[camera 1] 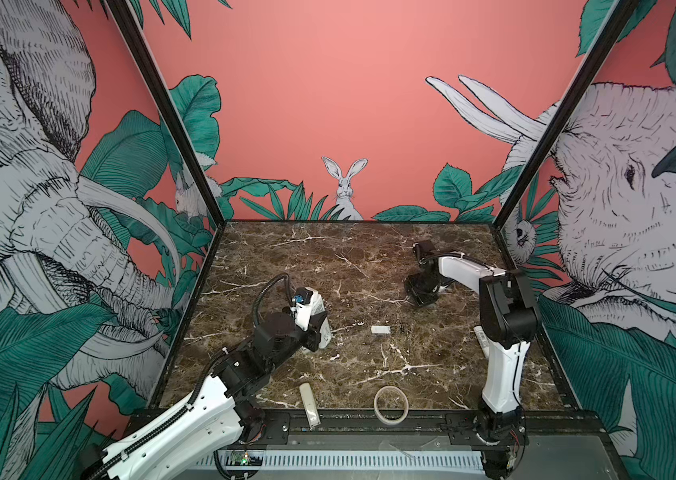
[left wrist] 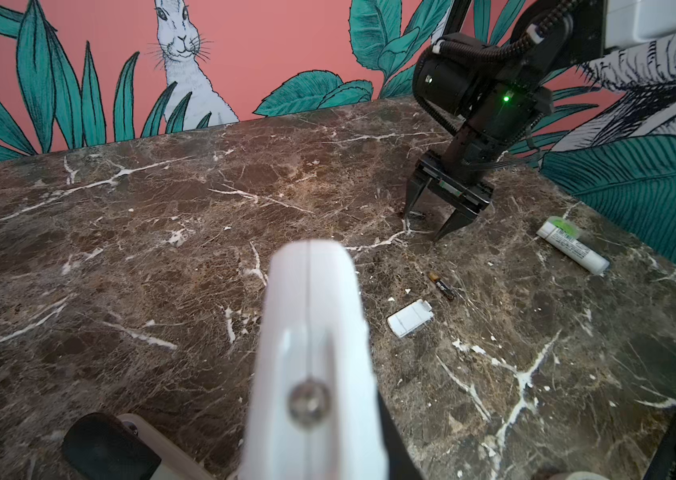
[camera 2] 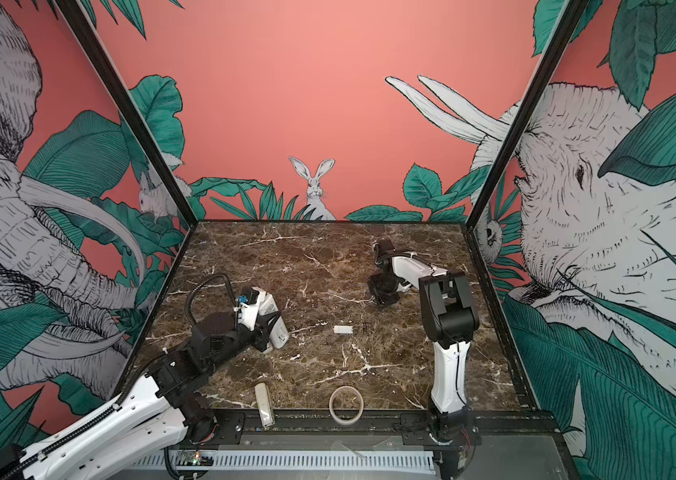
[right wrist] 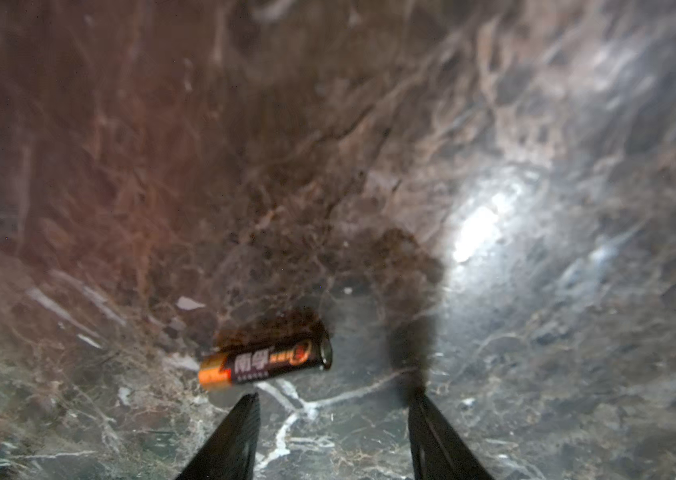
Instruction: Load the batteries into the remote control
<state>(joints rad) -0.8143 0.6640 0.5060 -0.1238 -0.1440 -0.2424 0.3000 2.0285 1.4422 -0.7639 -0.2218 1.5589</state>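
Marble tabletop [camera 1: 328, 257]; battery [right wrist: 265, 361] beside right end effector [right wrist: 334, 395].

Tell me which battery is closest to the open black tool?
The battery lying just off the tips of the right tool; the other battery lies apart, beside the small white cover.

Both arms: white moulded shells, black joint housings. On left arm [camera 1: 186, 419]: black corrugated conduit [camera 1: 261, 293], blue connector [camera 1: 297, 299] at wrist. On right arm [camera 1: 502, 374]: green LED [left wrist: 506, 99] on wrist housing; right pincer [left wrist: 421, 226] black, fingers [left wrist: 456, 222] tapered.
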